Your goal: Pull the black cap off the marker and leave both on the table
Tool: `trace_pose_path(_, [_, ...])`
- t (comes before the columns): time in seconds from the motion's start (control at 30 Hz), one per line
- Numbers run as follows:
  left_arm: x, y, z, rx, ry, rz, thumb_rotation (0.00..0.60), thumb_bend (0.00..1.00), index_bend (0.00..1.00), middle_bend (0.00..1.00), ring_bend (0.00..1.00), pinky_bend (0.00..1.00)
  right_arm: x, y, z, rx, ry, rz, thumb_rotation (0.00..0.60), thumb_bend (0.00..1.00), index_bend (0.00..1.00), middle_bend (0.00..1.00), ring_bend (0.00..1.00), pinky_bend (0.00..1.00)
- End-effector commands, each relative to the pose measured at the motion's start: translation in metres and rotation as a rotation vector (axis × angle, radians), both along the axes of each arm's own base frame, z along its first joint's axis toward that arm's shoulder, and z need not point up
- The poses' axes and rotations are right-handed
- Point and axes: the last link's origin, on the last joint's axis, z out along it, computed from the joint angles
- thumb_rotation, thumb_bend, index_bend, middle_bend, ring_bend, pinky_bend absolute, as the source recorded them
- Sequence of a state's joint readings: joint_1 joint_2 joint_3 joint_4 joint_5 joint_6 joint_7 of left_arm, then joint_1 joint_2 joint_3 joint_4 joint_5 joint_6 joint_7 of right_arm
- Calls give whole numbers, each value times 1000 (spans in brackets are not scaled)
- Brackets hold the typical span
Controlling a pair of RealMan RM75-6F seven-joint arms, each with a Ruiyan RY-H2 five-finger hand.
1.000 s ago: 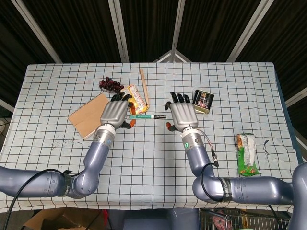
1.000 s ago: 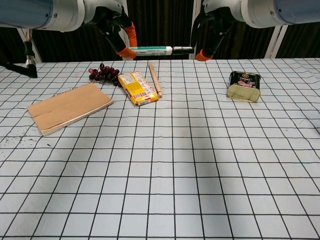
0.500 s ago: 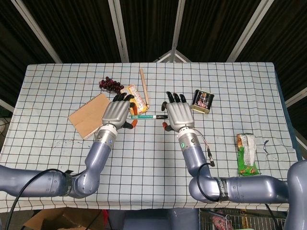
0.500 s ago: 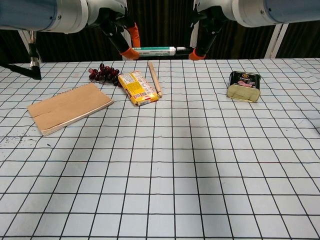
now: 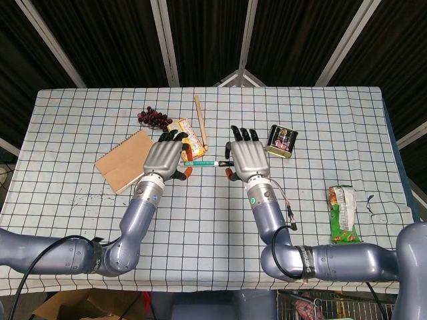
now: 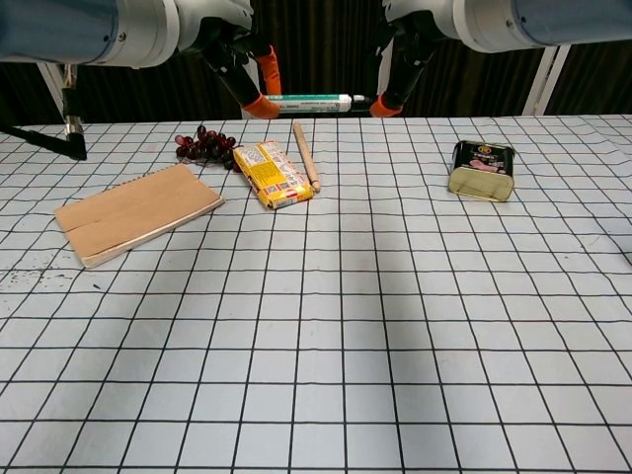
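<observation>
A white-and-green marker (image 5: pixel 200 163) (image 6: pixel 308 102) hangs level above the table. My left hand (image 5: pixel 163 157) (image 6: pixel 235 54) grips its left end between an orange-tipped thumb and the fingers. The black cap (image 5: pixel 223 162) (image 6: pixel 362 99) is on the marker's right end. My right hand (image 5: pixel 248 159) (image 6: pixel 405 44) is closing on that cap with thumb and a finger, its other fingers stretched out. Most of the cap is hidden by those fingers in the chest view.
Below the hands lie a yellow snack packet (image 5: pixel 189 137), a wooden stick (image 5: pixel 200 120), dark grapes (image 5: pixel 153 117) and a brown notebook (image 5: pixel 123 160). A tin can (image 5: pixel 282 141) stands to the right and a green snack bag (image 5: pixel 343 213) lies far right.
My right hand has moved left onto the marker's capped end and its thumb and finger have begun to close around the cap. The left hand and marker shifted slightly right.
</observation>
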State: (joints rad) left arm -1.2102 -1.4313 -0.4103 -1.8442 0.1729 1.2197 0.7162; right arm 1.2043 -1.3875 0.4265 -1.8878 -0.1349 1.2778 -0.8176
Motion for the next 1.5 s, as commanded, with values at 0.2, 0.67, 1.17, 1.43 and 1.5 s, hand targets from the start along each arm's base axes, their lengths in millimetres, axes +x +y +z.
trace_pose_path(0.2, [1, -1, -1, -3, -2, -1, 600, 636, 733, 110, 0, 0, -1, 0, 1, 2, 1, -2, 600, 365, 522, 0, 29, 0])
trace_pose_path(0.67, [1, 0, -1, 2, -9, -1, 600, 636, 734, 110, 0, 0, 0, -1, 0, 5, -1, -3, 600, 381, 568, 0, 29, 0])
trace_pose_path(1.17, [-4, 0, 0, 2, -19, 2, 600, 637, 734, 110, 0, 0, 0, -2, 0, -6, 5, 1, 600, 458, 707, 0, 31, 0])
trace_pose_path(1.43, [-14, -1, 5, 4, -19, 15, 600, 637, 735, 110, 0, 0, -4, -2, 4, -19, 9, -2, 600, 480, 738, 0, 37, 0])
trace_pose_path(1.5, [-17, -1, 7, 5, -22, 19, 600, 637, 736, 111, 0, 0, -7, -2, 5, -20, 12, -5, 600, 482, 740, 0, 37, 0])
